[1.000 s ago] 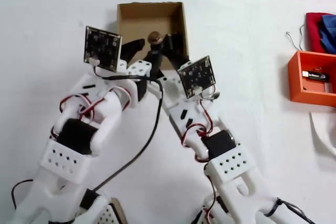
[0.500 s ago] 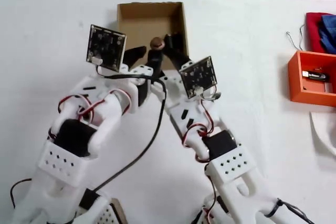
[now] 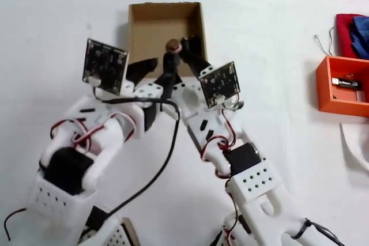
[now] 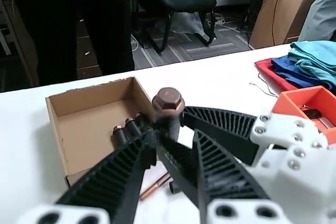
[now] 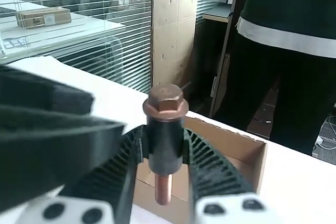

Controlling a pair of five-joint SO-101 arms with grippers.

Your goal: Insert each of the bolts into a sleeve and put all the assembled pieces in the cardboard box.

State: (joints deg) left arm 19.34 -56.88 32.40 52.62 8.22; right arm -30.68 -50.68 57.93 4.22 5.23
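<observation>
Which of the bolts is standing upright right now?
The bolt in the black sleeve, clamped by the right gripper, copper head up. The sleeved ones in the cardboard box and the bare one on the table lie flat.

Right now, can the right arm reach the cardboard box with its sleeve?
Probably yes: the right gripper, shut on the sleeve, hangs over the cardboard box's near edge, with bare floor beyond. The open left gripper crowds it closely.

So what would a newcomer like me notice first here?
Probably the copper-coloured hex-head bolt standing upright in a black cylindrical sleeve, pinched in the right gripper. It hangs over the near edge of the open brown cardboard box, where a few black sleeved pieces lie inside.
</observation>
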